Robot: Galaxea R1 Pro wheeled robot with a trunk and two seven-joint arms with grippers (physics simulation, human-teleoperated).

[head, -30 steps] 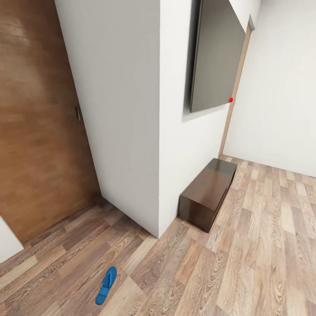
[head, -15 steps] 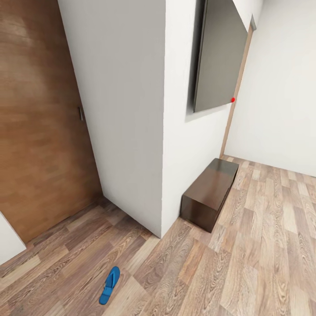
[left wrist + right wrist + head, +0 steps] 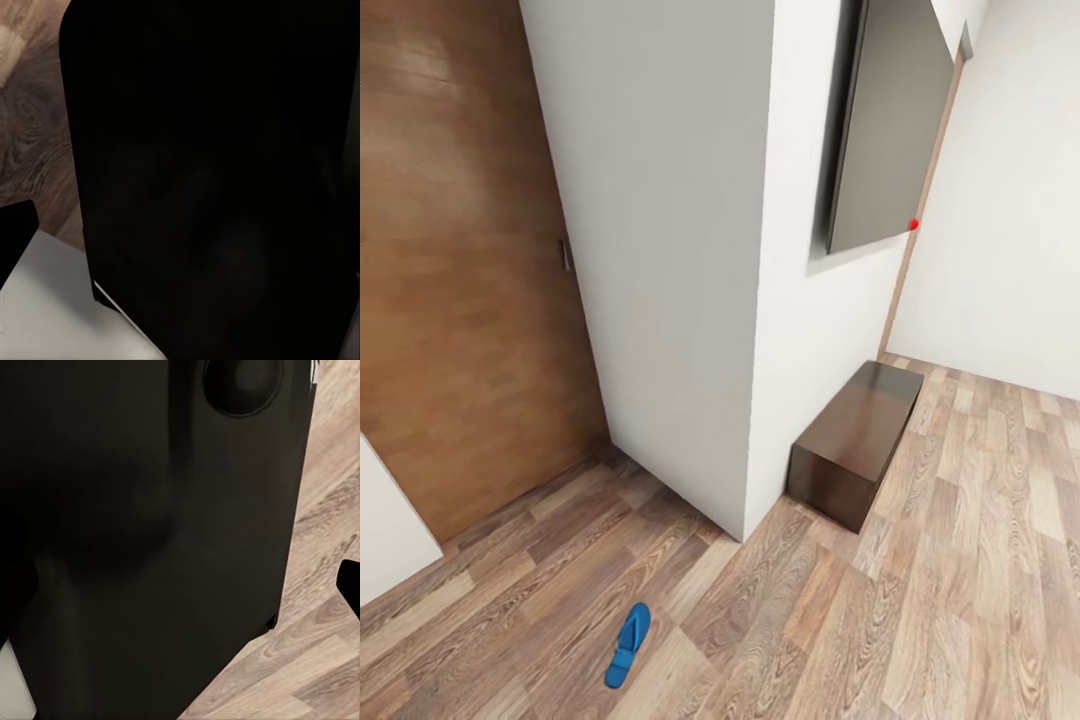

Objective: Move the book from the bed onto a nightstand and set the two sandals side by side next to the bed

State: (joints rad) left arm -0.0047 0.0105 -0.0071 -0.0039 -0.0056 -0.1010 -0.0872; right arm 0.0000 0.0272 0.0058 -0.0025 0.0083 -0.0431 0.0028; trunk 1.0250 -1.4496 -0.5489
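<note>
One blue sandal [image 3: 628,645] lies flat on the wood-plank floor near the lower edge of the head view, a short way in front of a white wall corner [image 3: 755,300]. The book, the bed and the nightstand are out of view. In the left wrist view a dark fingertip [image 3: 15,240] shows at the picture's edge against the robot's black body [image 3: 217,180]. The right wrist view likewise has a dark fingertip [image 3: 350,585] over the floor beside the black body [image 3: 150,540]. Whether either gripper is open or shut cannot be told.
A brown door [image 3: 460,270] stands at the left. A long low dark-wood cabinet [image 3: 860,440] sits against the wall right of the corner, under a dark wall panel [image 3: 885,130]. Open plank floor [image 3: 980,560] stretches to the right.
The whole head view has shifted: wall corner, cabinet and sandal all sit further right in the picture, so the camera moved. The sandal itself stays put on the floor.
</note>
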